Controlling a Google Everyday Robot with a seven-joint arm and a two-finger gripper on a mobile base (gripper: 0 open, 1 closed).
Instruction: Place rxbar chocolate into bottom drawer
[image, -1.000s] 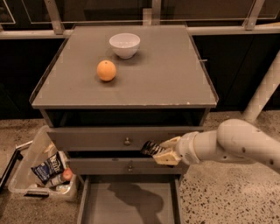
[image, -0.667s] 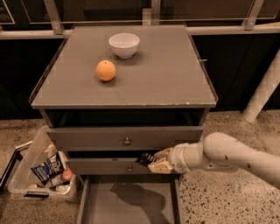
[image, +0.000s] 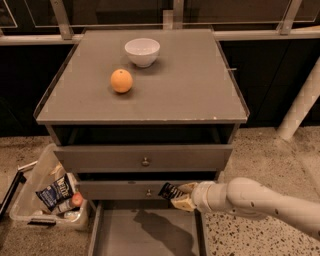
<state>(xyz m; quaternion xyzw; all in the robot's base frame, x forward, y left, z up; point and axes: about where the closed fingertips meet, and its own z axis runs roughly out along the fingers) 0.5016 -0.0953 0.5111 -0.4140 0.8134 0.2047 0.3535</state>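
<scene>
- Camera view puts my gripper (image: 177, 196) low on the right of the cabinet front, level with the middle drawer (image: 115, 190) and just above the back edge of the open bottom drawer (image: 114, 239).
- Its tan fingers (image: 184, 203) look clamped on the rxbar chocolate (image: 168, 190). The contact is small from here, so I read it as a pinch on the bar's right end.
- I see the bar sticking out to the left of the fingers, tilted, dark against the middle drawer's face and close to that drawer's round knob (image: 148, 192).
- My white arm (image: 260, 200) comes in from the lower right over the speckled floor.
- Below the bar, the bottom drawer is pulled out, grey floor showing with a shadow across it.
- Above, I see the upper drawer (image: 100, 159), and on the cabinet top (image: 195, 85) an orange (image: 121, 80) near a white bowl (image: 142, 51).
- Left of the cabinet stands a clear bin (image: 27, 202) holding a blue-and-white packet (image: 55, 191).
</scene>
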